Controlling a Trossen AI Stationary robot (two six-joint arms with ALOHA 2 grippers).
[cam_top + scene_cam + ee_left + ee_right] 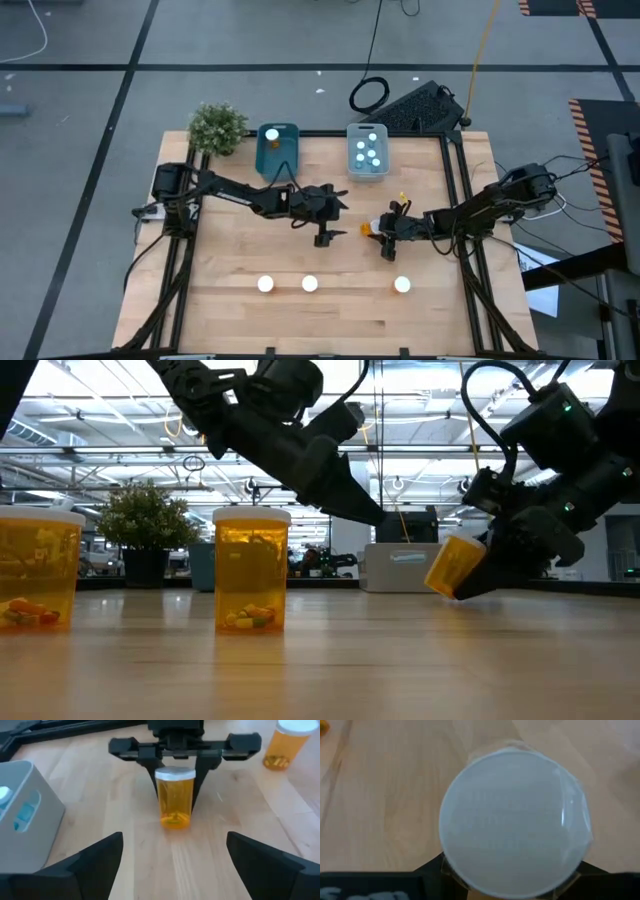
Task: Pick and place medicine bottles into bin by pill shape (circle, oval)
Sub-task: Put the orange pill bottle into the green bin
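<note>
An amber medicine bottle (175,800) with a white cap (515,825) hangs near the table's middle, with my right gripper (384,230) shut on it. My left gripper (172,867) stands open just left of it, its fingers pointing at the bottle and apart from it. Three more bottles (265,284) (310,284) (402,285) stand upright in a row near the table's front edge. At the back, the teal bin (277,150) holds one bottle. The pale grey bin (367,152) beside it holds several. My right gripper pinches the amber bottle's middle to lower body between its two fingers (153,775). The fingers reach in from the table's right side, slanting down. The bottle is tilted and lifted clear of the table, its base (443,582) lowest.
A potted plant (217,128) stands at the back left corner, next to the teal bin. A keyboard (425,105) and a coiled cable (368,95) lie beyond the far edge. Bare wood stretches between the grippers and the front row of bottles.
</note>
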